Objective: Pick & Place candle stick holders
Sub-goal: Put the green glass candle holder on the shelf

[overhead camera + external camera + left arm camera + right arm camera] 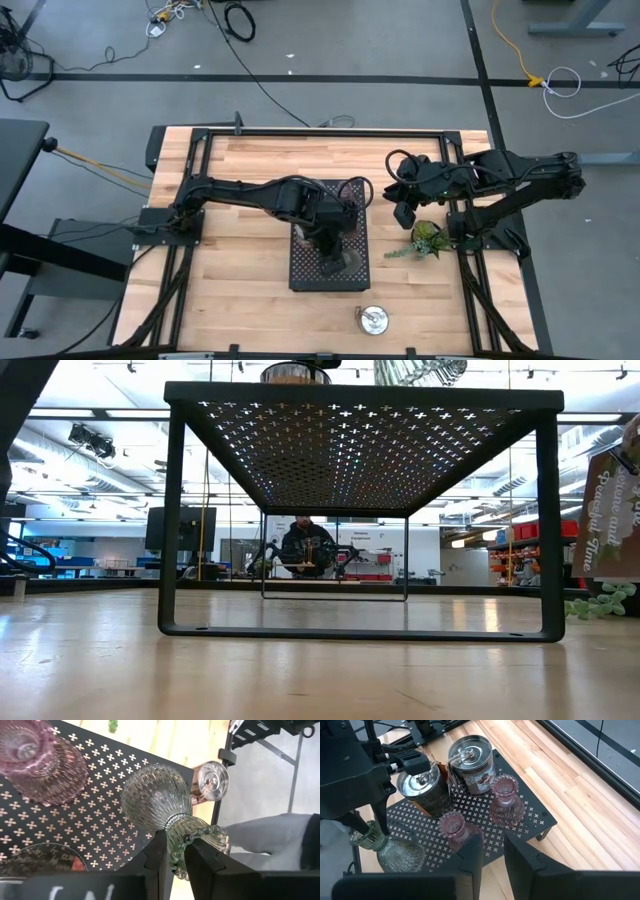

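Note:
My left gripper [332, 256] is shut on the olive-green ribbed holder [155, 795] over the near part of the black perforated tray [300, 275]. Two pink holders [454, 827] [506, 800] and two silvery round holders [420, 787] [470, 762] stand on the tray by their bases. A third silvery holder [373, 320] stands on the table near the front edge. My right gripper [492, 847] is open and empty, above the table right of the tray [405, 212]. My left gripper pinches the olive-green holder's flared, ruffled rim [176, 851] between its two fingers; one finger seems to be inside the mouth and one outside. The fingers come from above, pointing down. The holder is tilted, its round body [400, 855] low over the tray; whether it rests there I cannot tell.
A green plant sprig [428, 238] lies on the table right of the tray, below my right gripper. The tray stands on legs [172, 520] above the tabletop. A person [308, 545] sits far behind the table. Bare wood lies left of the tray.

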{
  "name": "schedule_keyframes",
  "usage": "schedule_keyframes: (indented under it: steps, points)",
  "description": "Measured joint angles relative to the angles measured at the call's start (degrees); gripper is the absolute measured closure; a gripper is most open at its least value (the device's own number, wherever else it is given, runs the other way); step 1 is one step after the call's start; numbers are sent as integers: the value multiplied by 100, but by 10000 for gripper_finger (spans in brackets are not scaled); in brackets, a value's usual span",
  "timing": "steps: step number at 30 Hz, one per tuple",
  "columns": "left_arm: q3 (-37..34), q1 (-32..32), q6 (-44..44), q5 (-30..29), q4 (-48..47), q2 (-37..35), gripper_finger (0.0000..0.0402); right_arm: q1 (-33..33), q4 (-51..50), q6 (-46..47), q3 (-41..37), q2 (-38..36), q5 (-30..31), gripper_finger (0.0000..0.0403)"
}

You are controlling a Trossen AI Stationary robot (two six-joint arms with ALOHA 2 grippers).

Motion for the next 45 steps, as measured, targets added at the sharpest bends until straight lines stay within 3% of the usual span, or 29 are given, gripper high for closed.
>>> schedule_keyframes:
  steps: [14,26,34,41,45]
  points:
    - [0,0,18,-5,109,-2,298,0,2,9,0,0,-4,323]
    - [1,23,77,185,152,-7,296,2,2,11,0,2,-4,323]
    - [696,-1,126,318,-409,-27,303,0,-34,11,0,2,-7,323]
    - [531,-429,132,146,-1347,-213,325,1,-202,154,0,2,-15,323]
    - [529,-581,104,159,-1359,-111,328,0,-214,164,0,4,0,323]
